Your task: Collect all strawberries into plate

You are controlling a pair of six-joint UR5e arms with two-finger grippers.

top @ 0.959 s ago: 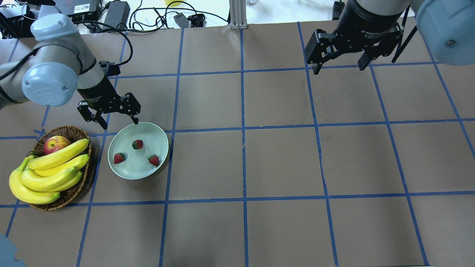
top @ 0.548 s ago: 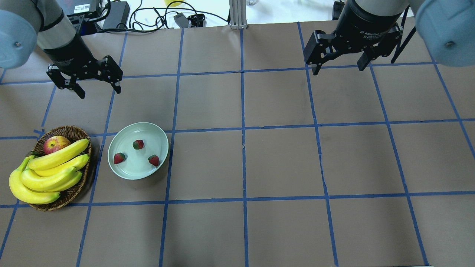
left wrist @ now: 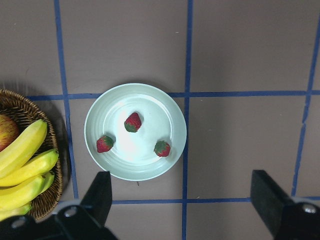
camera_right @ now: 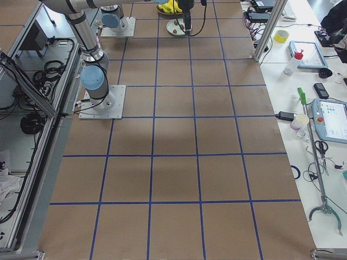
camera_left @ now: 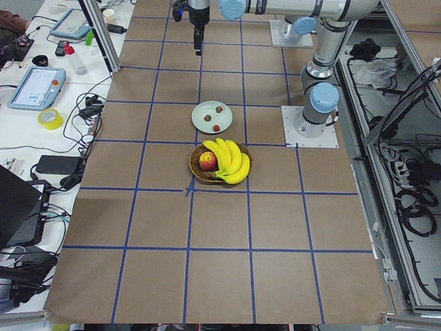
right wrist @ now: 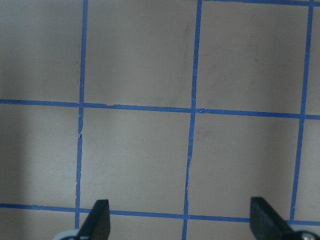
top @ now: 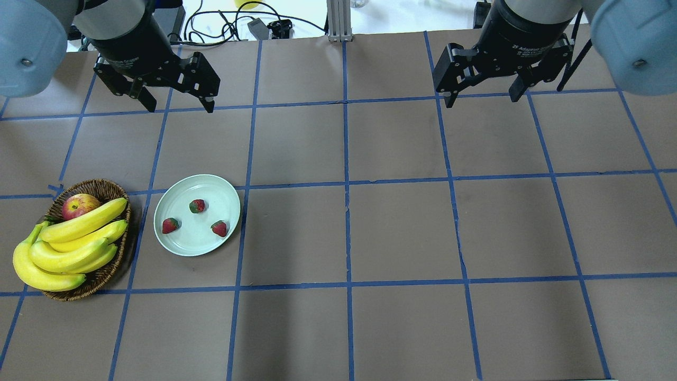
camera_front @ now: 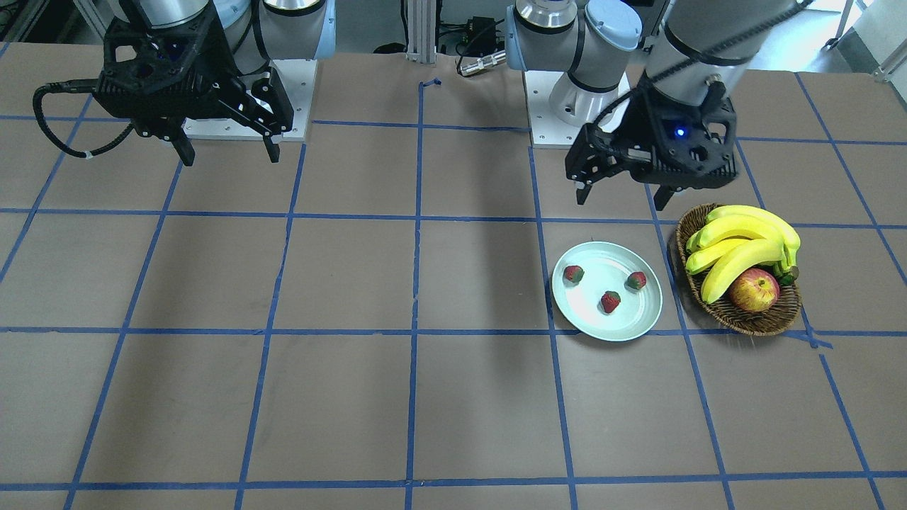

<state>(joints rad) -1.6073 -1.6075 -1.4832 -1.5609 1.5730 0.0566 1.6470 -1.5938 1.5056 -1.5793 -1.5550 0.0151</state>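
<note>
In the left wrist view the wicker basket (left wrist: pixel 47 197) ran off the left edge, so only a sliver of apple (left wrist: pixel 5 131) and part of the bananas (left wrist: pixel 25 150) showed. From the table's left end the strawberries (camera_left: pixel 216 127) were mere red specks.

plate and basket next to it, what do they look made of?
Plate: pale mint, smooth and glossy, with soft highlights across its face. It looks like glazed ceramic or hard plastic, and the views do not settle which. Basket: brown, matte, visibly woven strands, so probably wicker or rattan.
</note>
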